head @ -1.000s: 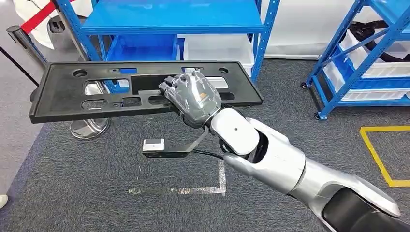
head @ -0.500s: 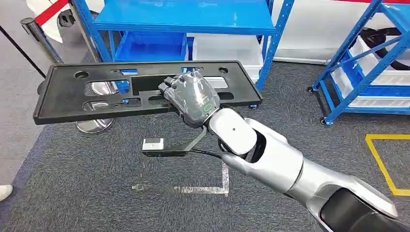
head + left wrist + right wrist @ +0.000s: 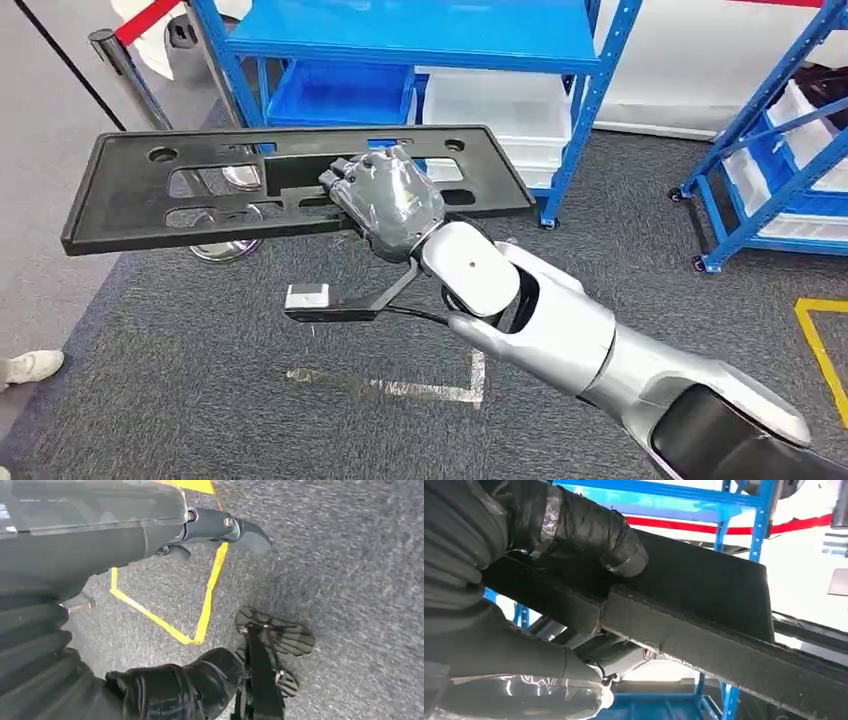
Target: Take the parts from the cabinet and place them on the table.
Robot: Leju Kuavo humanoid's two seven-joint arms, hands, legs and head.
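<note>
A long, flat black plastic panel with cut-outs (image 3: pixel 290 185) is held level above the grey carpeted floor (image 3: pixel 200 400), clamped at its near edge by the right hand (image 3: pixel 385 205), arm outstretched. A swing into the blue steel shelving (image 3: pixel 420 40) beyond is judged possible. The left hand (image 3: pixel 165 530) hangs low, its fingers spread open.

1. A long, flat black plastic panel (image 3: pixel 130 195) with round holes and rectangular cutouts is held roughly level above the grey carpet.
2. It is gripped at its near long edge, right of centre, by the right hand (image 3: pixel 388 200).
</note>
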